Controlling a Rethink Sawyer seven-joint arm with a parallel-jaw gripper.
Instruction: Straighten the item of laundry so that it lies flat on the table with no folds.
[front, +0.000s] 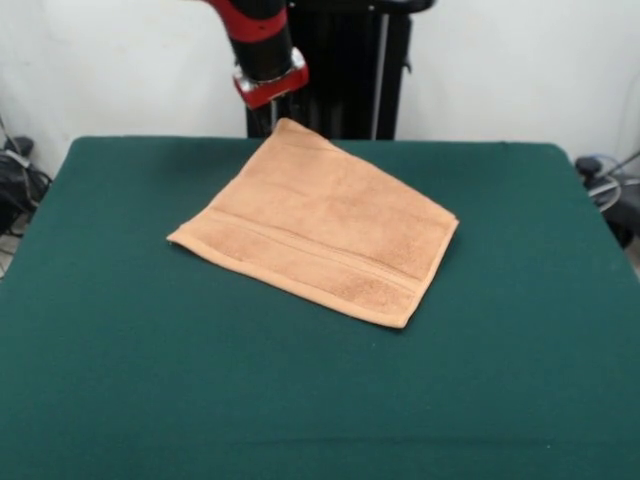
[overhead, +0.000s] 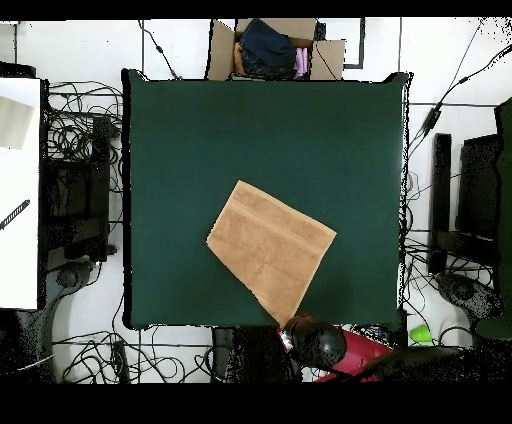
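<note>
The orange-tan towel (front: 318, 222) lies spread on the green desk (front: 130, 330), turned at an angle so that its corners, not its edges, point toward the desk's sides. From the front camera it reads as a rough diamond: one corner reaches up toward the far edge of the desk, one points left, one right, and one toward the near side. A woven band stripe (front: 310, 252) runs parallel to the lower-left hem, a little way in from it. The cloth looks mostly flat with no large folds, though the far corner seems to rise slightly off the surface; the angle makes this hard to confirm. In the overhead camera the towel (overhead: 270, 246) sits on the half of the desk (overhead: 180, 140) nearer the robot, with its lowest corner close to that edge. The red and black arm (front: 262, 45) comes down just behind the far corner of the towel, and its end effector (front: 272, 112) is right at that corner, dark against the black pedestal behind it, so I cannot tell whether it is wide, narrow or gripping the cloth. Overhead, the arm's rounded black and red body (overhead: 325, 345) covers the spot beside the towel's corner. A cardboard box of clothes (overhead: 272, 50) stands beyond the desk's far edge, and cables (overhead: 75, 130) trail over the floor around it.
</note>
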